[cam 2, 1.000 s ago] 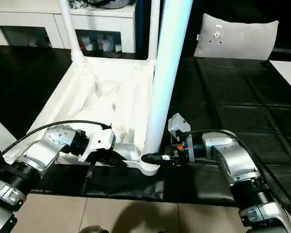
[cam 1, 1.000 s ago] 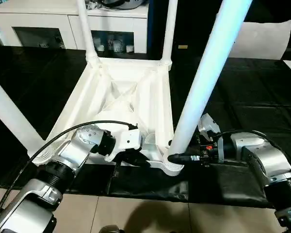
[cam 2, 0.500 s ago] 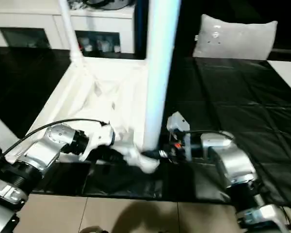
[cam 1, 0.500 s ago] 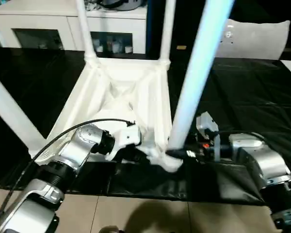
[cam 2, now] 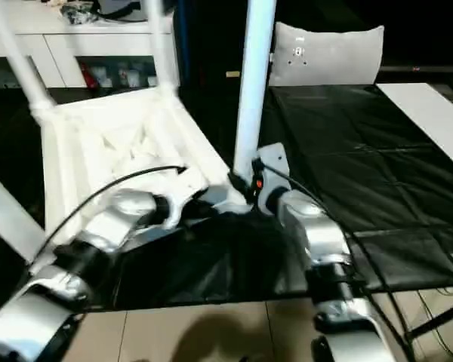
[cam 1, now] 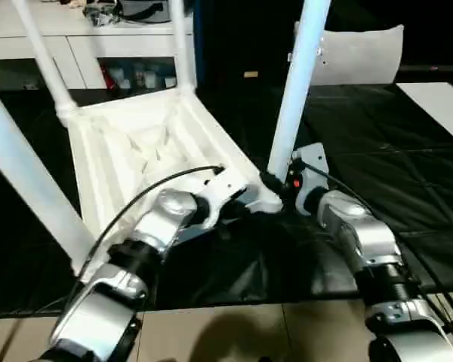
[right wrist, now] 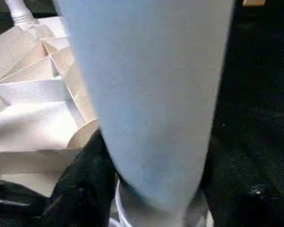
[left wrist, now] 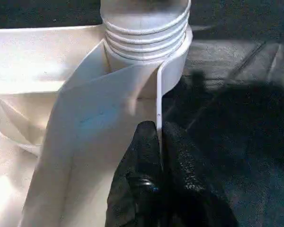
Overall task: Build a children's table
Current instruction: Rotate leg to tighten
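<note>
Table top lies upside down left of centre on the black cover, all four legs up. Left gripper is pinched shut on the thin rim wall by the near socket; right gripper clamps the near leg at its base. Hollow plastic: probably light, slick, flexes at the rim, so hold low by the sockets.

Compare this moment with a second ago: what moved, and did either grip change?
The upturned table top has swung round on the black cover, its near corner now farther from the cover's front edge; both arms went with it. The left gripper stays pinched on the rim, the right gripper stays around the near leg. All four legs remain in.
</note>
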